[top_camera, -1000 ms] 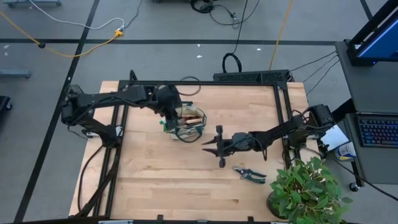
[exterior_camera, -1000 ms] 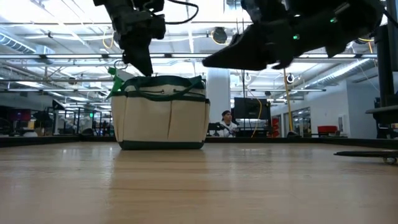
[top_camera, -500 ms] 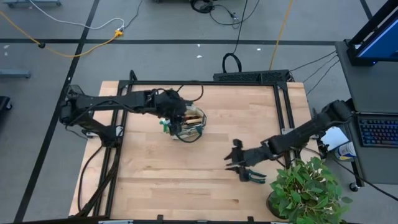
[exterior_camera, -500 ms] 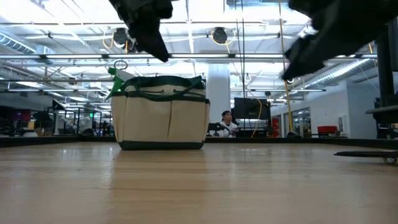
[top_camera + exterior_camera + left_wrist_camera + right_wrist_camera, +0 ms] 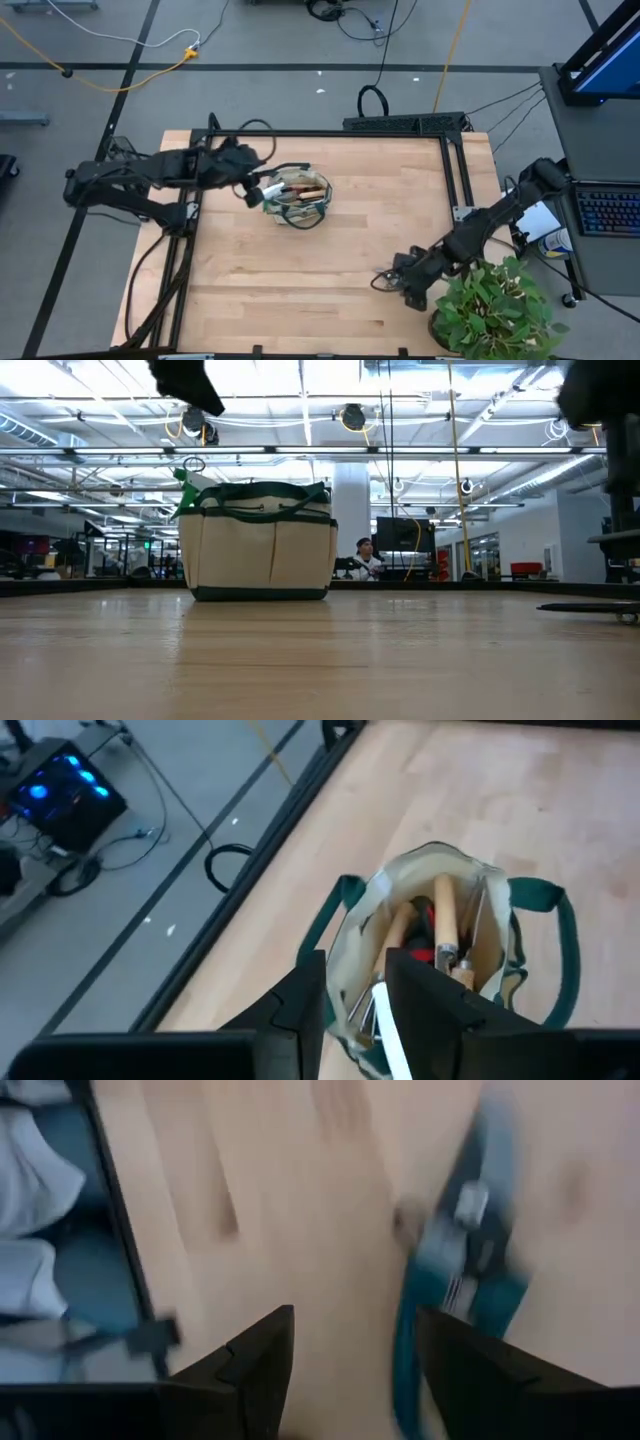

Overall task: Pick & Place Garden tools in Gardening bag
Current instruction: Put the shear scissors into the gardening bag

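Note:
The tan gardening bag (image 5: 300, 197) (image 5: 260, 540) stands on its base at the table's far left-centre. Wooden-handled tools (image 5: 443, 910) and a red item (image 5: 425, 915) lie in it, and a green item (image 5: 185, 485) sticks up at its left side. My left gripper (image 5: 252, 190) (image 5: 355, 960) hovers open, above and just left of the bag, holding nothing. The teal-handled pruning shears (image 5: 465, 1260) (image 5: 590, 607) lie flat on the table at the near right. My right gripper (image 5: 392, 276) (image 5: 355, 1320) hangs open over them, tipped downward, and partly hides them from above.
A leafy potted plant (image 5: 490, 305) stands at the near right corner, close in front of my right arm. Black frame rails (image 5: 455, 170) run along the table's left, far and right sides. Bare wood (image 5: 290, 290) lies between the bag and the near edge.
My left gripper has risen from the bag's opening and drawn back toward the table's left edge, empty. My right gripper has swung from mid-table toward the near right corner, rolled and tipped downward, opened, and now stands over the shears. The bag and shears have kept still.

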